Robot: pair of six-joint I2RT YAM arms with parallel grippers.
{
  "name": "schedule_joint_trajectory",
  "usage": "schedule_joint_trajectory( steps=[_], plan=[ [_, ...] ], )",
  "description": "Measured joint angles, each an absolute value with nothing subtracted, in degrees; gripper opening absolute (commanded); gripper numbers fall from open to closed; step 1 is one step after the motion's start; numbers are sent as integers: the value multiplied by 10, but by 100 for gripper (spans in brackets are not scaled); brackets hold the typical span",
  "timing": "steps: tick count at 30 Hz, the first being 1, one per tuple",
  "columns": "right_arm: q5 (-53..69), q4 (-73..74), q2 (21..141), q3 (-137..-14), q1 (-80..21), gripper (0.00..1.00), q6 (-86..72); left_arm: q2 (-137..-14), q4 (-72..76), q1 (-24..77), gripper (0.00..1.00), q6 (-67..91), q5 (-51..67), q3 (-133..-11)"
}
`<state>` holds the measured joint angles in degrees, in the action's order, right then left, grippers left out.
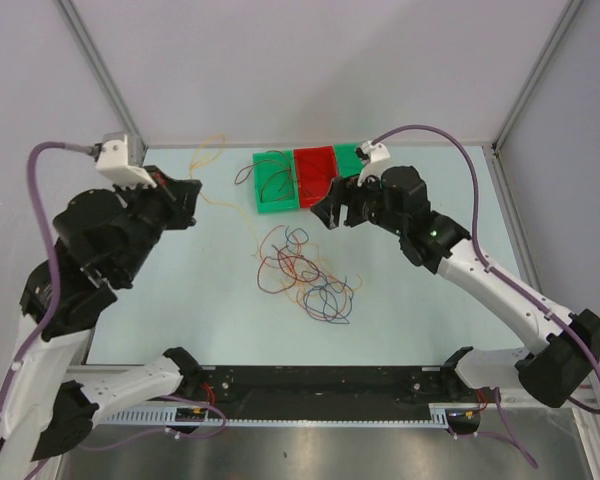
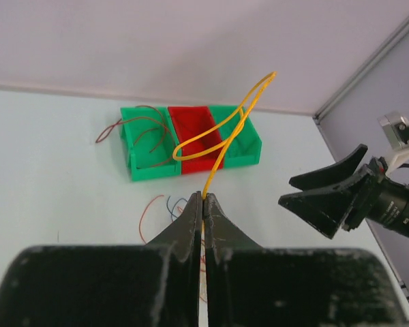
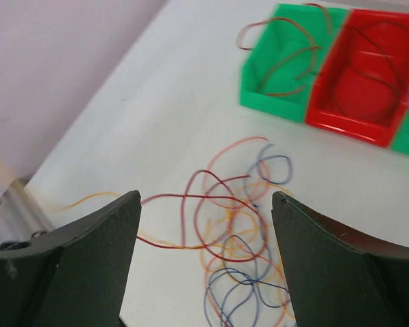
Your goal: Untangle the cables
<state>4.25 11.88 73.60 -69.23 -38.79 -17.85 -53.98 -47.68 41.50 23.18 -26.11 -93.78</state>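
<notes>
A tangle of thin red, orange, blue and brown cables [image 1: 305,270] lies mid-table. My left gripper [image 2: 204,197] is shut on a yellow cable [image 2: 225,129], which rises from its tips in a tall loop. From above, that gripper [image 1: 194,190] sits at the table's back left, away from the tangle. My right gripper [image 3: 204,204] hangs open above the tangle [image 3: 249,225] with nothing between its fingers; in the top view it [image 1: 327,214] is just in front of the bins. A brown cable [image 2: 133,126] lies in and over the left green bin.
A row of bins stands at the back: green [image 1: 275,182], red [image 1: 315,175], green [image 1: 348,160]. A dark red cable [image 3: 368,75] lies in the red bin. The right gripper's black fingers [image 2: 324,194] show close by in the left wrist view.
</notes>
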Motion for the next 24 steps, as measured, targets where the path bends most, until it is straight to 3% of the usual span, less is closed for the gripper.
schedule_joint_trajectory(
  steps=[12,24],
  plan=[
    [202,-40,764,-692,-479,82,-154,-504,-455,415,0,214,-269,-895],
    [267,-131,835,-711,-508,75,-161,-494,-450,415,0,215,-269,-867]
  ],
)
